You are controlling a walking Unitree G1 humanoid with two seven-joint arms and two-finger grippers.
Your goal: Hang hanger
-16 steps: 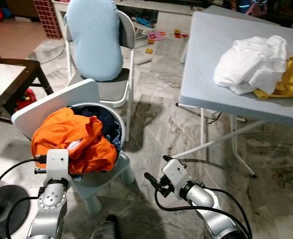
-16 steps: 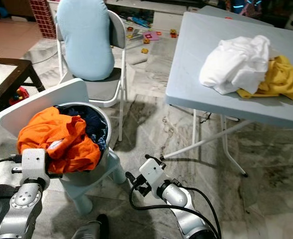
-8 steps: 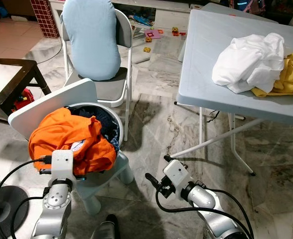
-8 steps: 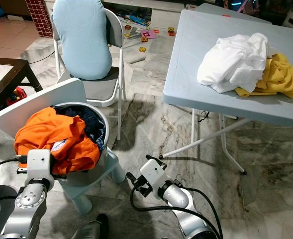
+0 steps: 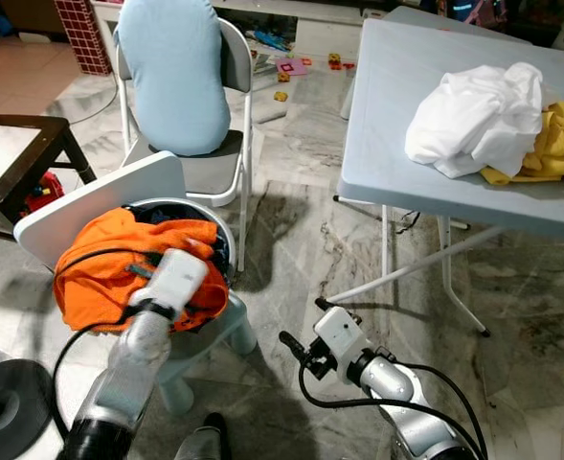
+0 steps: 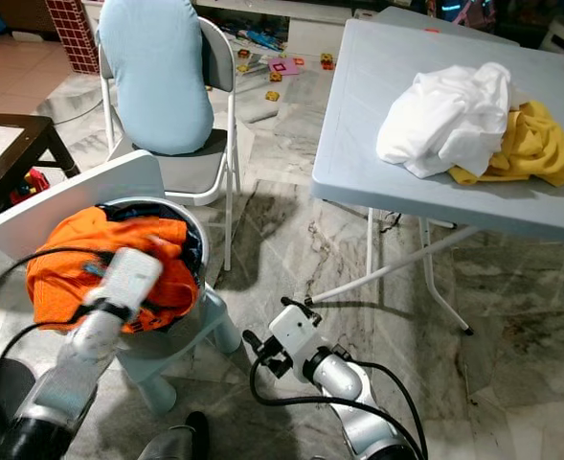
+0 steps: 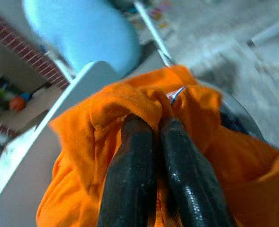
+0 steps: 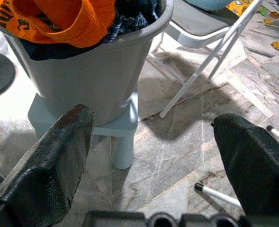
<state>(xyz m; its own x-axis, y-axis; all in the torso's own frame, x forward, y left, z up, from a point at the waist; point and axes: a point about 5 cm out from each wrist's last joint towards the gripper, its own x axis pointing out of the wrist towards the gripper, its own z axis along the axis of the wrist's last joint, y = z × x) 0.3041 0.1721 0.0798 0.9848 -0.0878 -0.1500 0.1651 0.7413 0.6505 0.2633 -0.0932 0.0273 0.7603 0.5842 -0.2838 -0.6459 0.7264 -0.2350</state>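
While my left gripper (image 7: 151, 137) pinches the soft orange cloth garment (image 5: 119, 259) atop the grey plastic bucket (image 8: 92, 90) — limp, light — no hanger is discernible; right gripper (image 8: 153, 156) gapes wide.

Even, bright indoor light; soft shadows fell on the floor (image 5: 291, 230) beneath the surface (image 5: 406, 125). The left arm (image 5: 143, 335) was motion-blurred. The left wrist view was soft, its background unfocused.
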